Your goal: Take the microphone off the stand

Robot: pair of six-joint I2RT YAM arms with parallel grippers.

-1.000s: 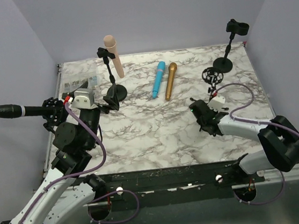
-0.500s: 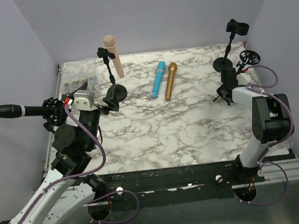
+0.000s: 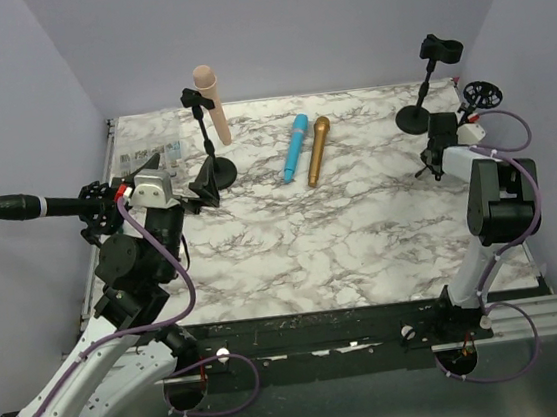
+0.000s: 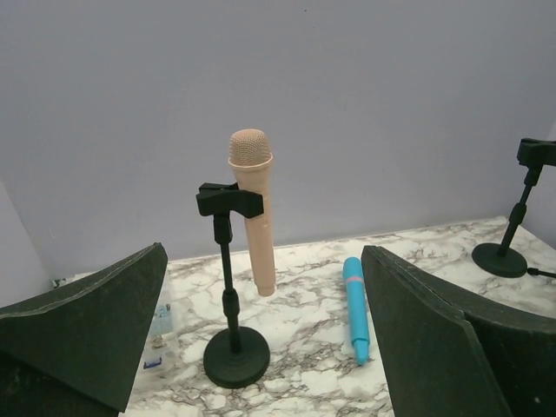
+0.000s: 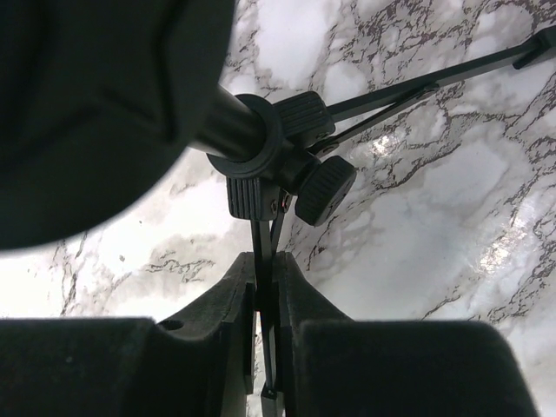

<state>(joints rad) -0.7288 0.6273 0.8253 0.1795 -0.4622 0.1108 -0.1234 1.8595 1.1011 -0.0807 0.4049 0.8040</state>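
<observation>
Right gripper (image 5: 265, 278), clamped on the thin leg of the tripod stand (image 5: 269, 174), now sits at the frame's right edge, up from mid-right. Left gripper (image 4: 261, 287) stays wide open facing the microphone (image 4: 254, 217).

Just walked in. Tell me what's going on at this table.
Two robot arms work over a marble table. The left hand is wide open, facing the peach microphone clipped in its stand, not touching it. The right hand is shut on a thin leg of a black tripod stand near the right edge. A blue microphone and a gold microphone lie loose mid-table.
</observation>
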